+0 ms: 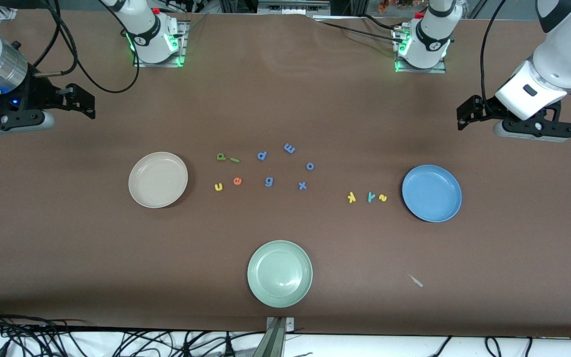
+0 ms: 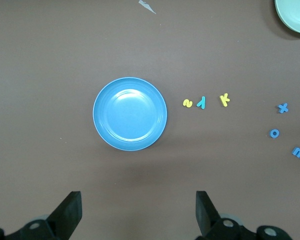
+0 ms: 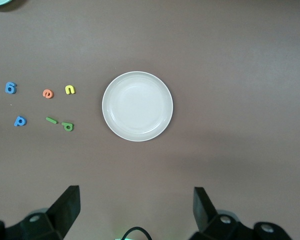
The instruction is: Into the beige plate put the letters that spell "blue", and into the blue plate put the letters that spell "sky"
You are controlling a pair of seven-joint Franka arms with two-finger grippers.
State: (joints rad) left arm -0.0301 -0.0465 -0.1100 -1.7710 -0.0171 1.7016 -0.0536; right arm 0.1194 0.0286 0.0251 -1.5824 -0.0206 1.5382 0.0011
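Beige plate [image 1: 158,179] sits on the brown tabletop [image 1: 285,99] toward the right arm's end, with nothing in it. Over the tabletop near that plate waits the right end effector [image 1: 81,101], its fingers spread apart and holding nothing. Just beside the beige plate, toward the left arm's end, lie the green b [image 1: 221,156], green l [image 1: 235,160], yellow u [image 1: 218,186] and orange e [image 1: 237,181]. The yellow k [image 1: 351,197], teal y [image 1: 371,197] and yellow s [image 1: 382,198] lie in a row well apart from it, just beside the blue plate [image 1: 431,193]. The left end effector [image 1: 469,114] hangs there too, fingers apart, idle.
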